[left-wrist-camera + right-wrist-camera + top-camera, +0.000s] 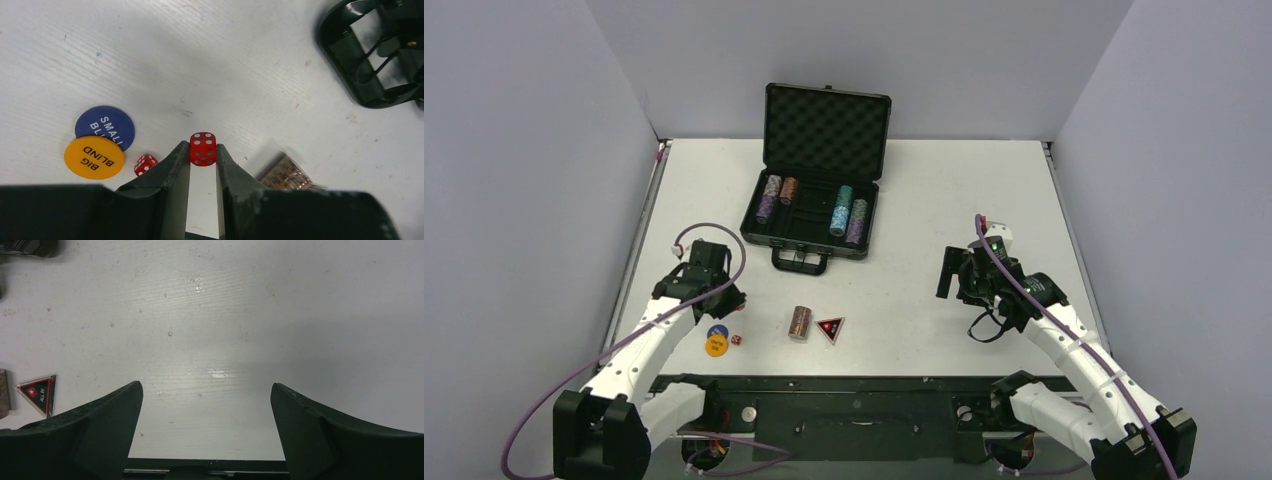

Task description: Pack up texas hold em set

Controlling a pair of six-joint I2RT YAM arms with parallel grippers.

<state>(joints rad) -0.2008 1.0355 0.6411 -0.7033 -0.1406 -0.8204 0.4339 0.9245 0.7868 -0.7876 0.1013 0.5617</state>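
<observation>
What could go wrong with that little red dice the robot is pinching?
The left hand pinches the red die only at its very fingertips, so it might slip out and roll away on the trip to the briefcase. The second red die lies close beside the yellow Big Blind disc, so grabbing it later could bump that disc.
</observation>
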